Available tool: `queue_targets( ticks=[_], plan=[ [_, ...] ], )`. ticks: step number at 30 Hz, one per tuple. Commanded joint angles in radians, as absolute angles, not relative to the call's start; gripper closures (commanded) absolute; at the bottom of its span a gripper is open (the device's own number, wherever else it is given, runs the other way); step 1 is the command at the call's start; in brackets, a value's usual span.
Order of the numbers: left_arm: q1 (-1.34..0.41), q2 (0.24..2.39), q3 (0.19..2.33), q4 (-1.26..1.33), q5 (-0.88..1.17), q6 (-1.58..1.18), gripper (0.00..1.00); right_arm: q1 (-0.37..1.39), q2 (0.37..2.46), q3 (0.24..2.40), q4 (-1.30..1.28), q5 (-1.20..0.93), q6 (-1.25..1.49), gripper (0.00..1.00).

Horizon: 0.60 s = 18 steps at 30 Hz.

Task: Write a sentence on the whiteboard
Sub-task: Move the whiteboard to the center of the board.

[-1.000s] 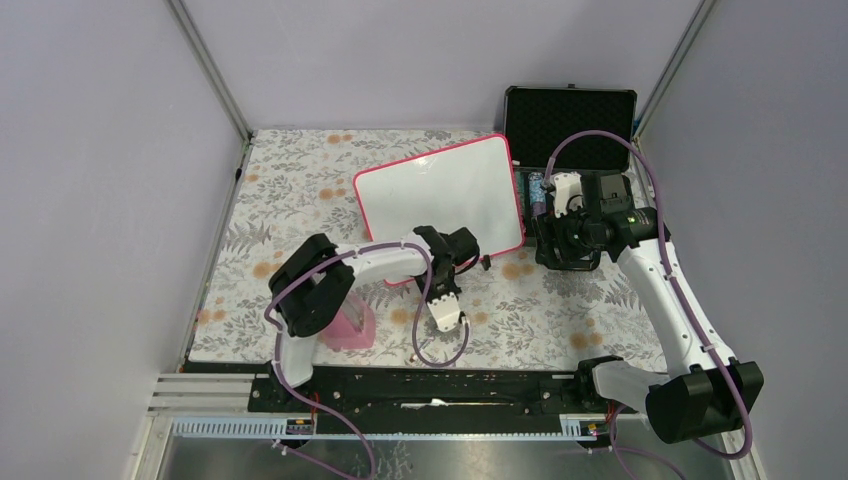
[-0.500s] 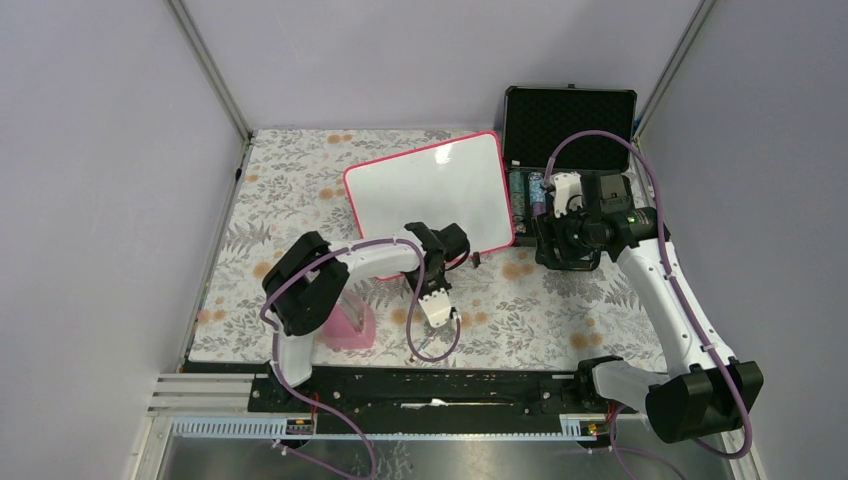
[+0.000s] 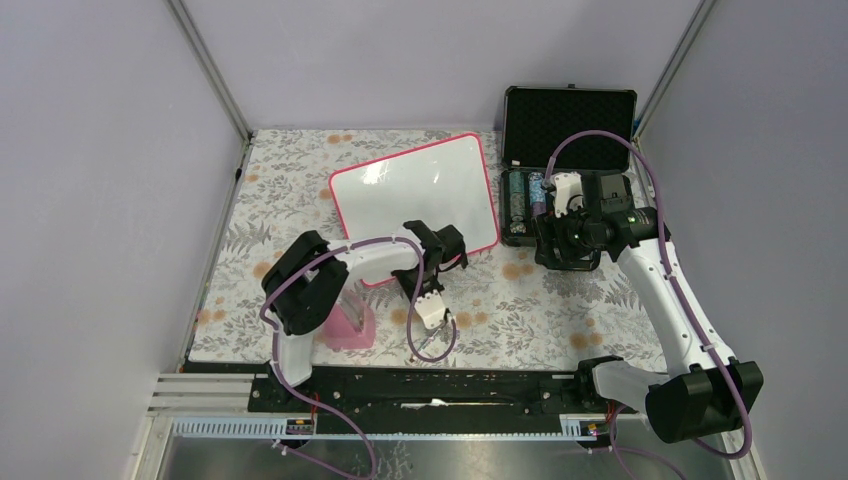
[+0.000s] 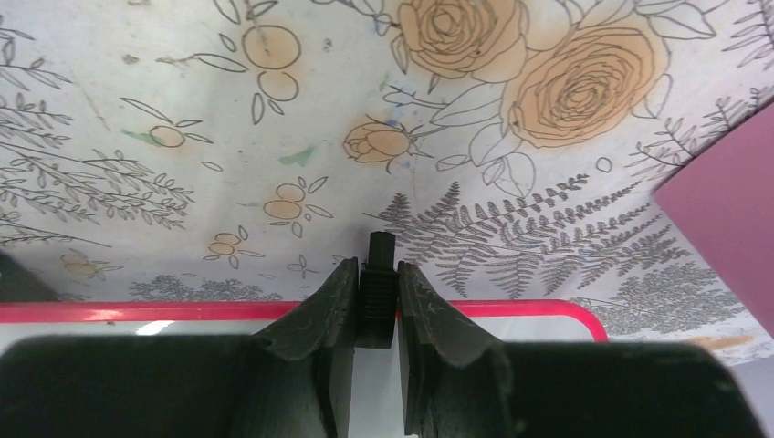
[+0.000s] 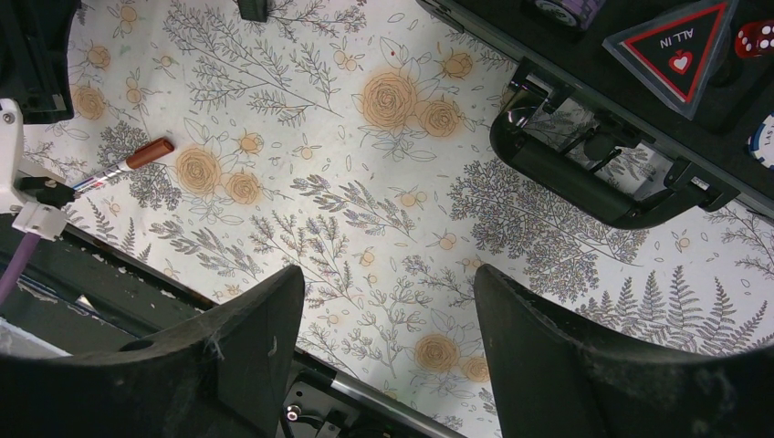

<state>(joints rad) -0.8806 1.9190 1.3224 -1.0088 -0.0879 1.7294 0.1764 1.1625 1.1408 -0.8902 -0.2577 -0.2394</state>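
Note:
The whiteboard [image 3: 415, 190], glossy white in a pink-red frame, lies tilted on the floral table near the middle. No sentence is in view on its face. My left gripper [image 3: 462, 258] is at the board's near edge, by its left corner, shut on one of its small black feet [image 4: 376, 292], with the red frame [image 4: 137, 312] running just behind the fingertips. My right gripper [image 3: 560, 250] hovers over the table to the right of the board, open, with only floral cloth between its fingers [image 5: 265, 319]. A marker [image 5: 128, 162] with a brown-red cap lies on the cloth.
An open black foam-lined case [image 3: 570, 115] with small items stands at the back right, its handle [image 5: 584, 182] close to my right gripper. A pink object [image 3: 350, 325] sits by the left arm's base. Metal rails run along the near table edge.
My left gripper has pulled the whiteboard leftward by its foot, away from the case. The right gripper's jaws have widened slightly; that arm has stayed put.

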Motion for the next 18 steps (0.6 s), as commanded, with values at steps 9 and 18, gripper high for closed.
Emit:
queue_targets(
  ticks=[9,18],
  plan=[
    [-0.870,1.874,1.463,-1.061,-0.053,1.574,0.56,0.170,1.156,1.173,-0.902,-0.306,-0.252,0.20],
    [-0.885,1.776,1.649,-1.079,0.261,1.067,0.48,0.170,1.141,1.175,-0.818,-0.365,-0.245,0.18]
  ],
)
